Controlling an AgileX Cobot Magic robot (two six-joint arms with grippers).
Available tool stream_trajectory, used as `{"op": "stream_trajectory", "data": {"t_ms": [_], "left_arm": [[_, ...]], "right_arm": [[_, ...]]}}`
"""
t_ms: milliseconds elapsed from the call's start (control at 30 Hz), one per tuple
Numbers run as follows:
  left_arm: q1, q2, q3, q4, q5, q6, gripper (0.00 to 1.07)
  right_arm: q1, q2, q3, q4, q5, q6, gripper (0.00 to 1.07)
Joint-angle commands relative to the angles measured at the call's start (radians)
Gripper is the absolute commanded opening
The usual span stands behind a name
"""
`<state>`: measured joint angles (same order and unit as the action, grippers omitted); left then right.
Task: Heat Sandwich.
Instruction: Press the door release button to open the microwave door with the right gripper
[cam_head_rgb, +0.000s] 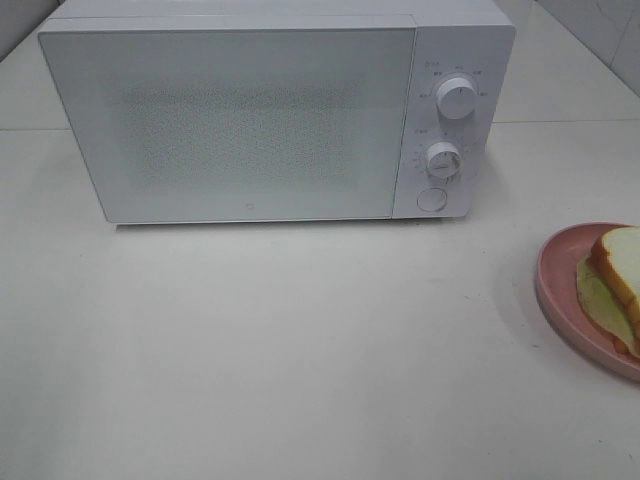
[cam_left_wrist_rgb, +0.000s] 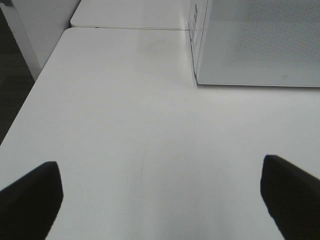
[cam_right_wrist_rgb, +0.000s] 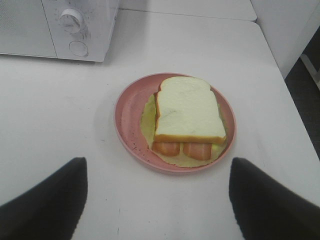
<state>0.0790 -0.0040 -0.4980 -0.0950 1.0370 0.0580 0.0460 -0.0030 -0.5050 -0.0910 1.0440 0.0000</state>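
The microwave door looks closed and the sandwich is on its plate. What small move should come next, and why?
Probably open the microwave first: its door is shut, so the sandwich on the pink plate cannot go in yet. Both the left gripper and right gripper are open and empty; I would send the right one toward the round button.

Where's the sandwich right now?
The sandwich sits on the pink plate at the exterior high view's right edge, forward and right of the closed microwave.

High camera faces the microwave (cam_head_rgb: 230, 120); wrist cameras look down, right sharing the sandwich (cam_head_rgb: 620, 265).
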Motion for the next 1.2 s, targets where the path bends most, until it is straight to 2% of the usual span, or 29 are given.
{"op": "stream_trajectory", "data": {"t_ms": [33, 433, 1200], "left_arm": [[0.001, -0.029, 0.002, 0.001, -0.001, 0.0, 1.03], [0.001, -0.029, 0.002, 0.001, -0.001, 0.0, 1.03], [0.001, -0.029, 0.002, 0.001, -0.001, 0.0, 1.03]], "right_arm": [[-0.006, -0.026, 0.001, -0.002, -0.008, 0.0, 0.76], [-0.006, 0.06, -0.035, 0.023, -0.078, 0.008, 0.76], [-0.006, 0.44, -0.035, 0.024, -0.412, 0.008, 0.76]]}}
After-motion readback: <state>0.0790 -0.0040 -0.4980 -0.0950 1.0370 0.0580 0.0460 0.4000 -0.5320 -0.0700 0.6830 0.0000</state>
